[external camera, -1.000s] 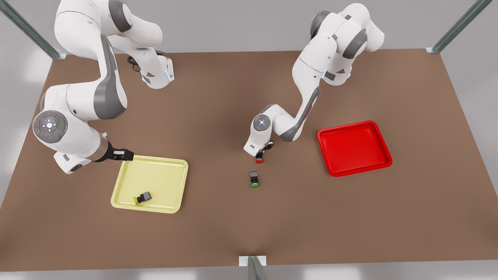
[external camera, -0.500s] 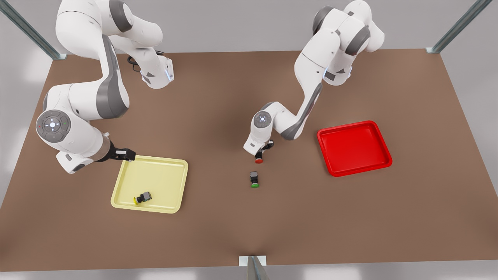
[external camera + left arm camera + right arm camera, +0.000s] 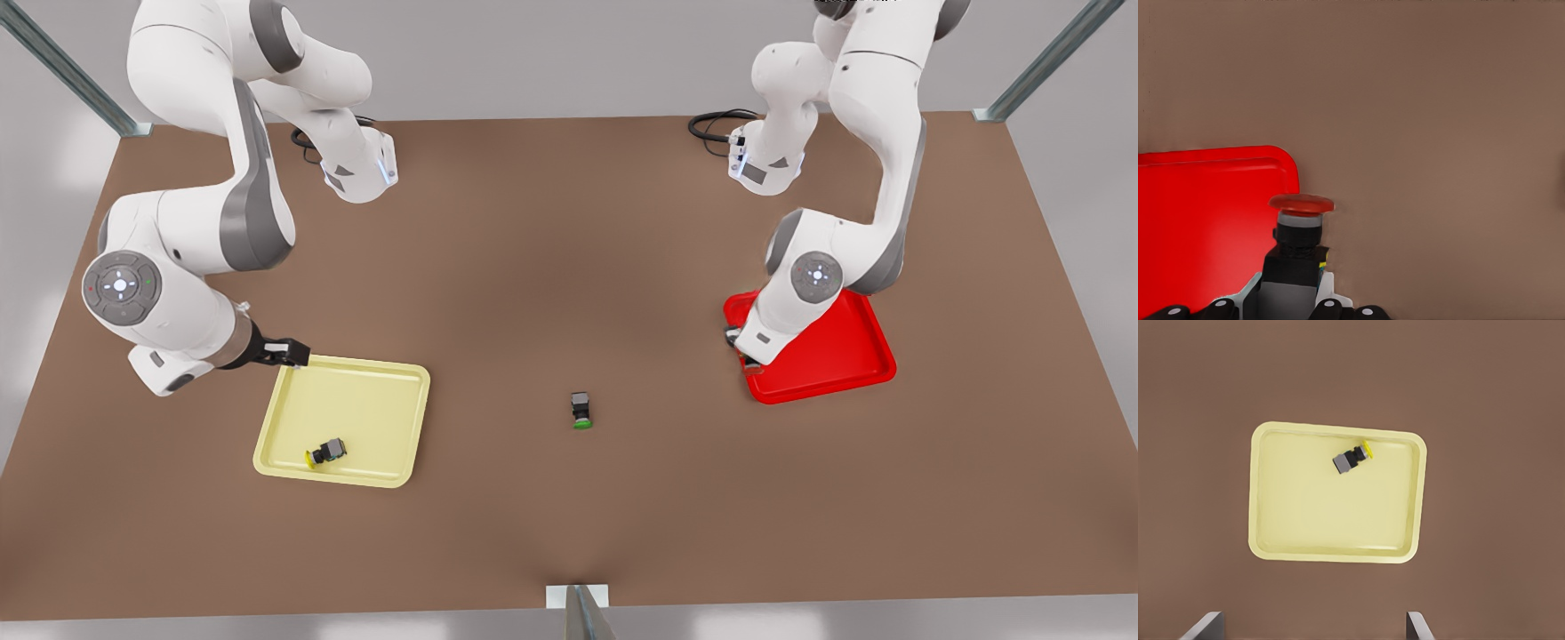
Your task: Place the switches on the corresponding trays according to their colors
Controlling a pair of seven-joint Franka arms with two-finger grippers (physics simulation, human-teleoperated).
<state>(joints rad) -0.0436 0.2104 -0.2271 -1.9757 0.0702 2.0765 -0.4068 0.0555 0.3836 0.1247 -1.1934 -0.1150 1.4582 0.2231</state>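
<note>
Over the brown table [image 3: 533,267], left end effector [image 3: 1295,303] grips red switch [image 3: 1300,223]; right end effector [image 3: 1308,628] seemingly wide.

A flat, matte brown tabletop [image 3: 551,267] spreads across the whole scene, its surface plain and unmarked. Grey metal frame struts stand at its far corners, one on the front view's left [image 3: 62,76] and one on the front view's right [image 3: 1045,62], and a third grey strut [image 3: 582,613] meets the middle of the near edge. Behind the table lies a pale grey floor [image 3: 533,53].
</note>
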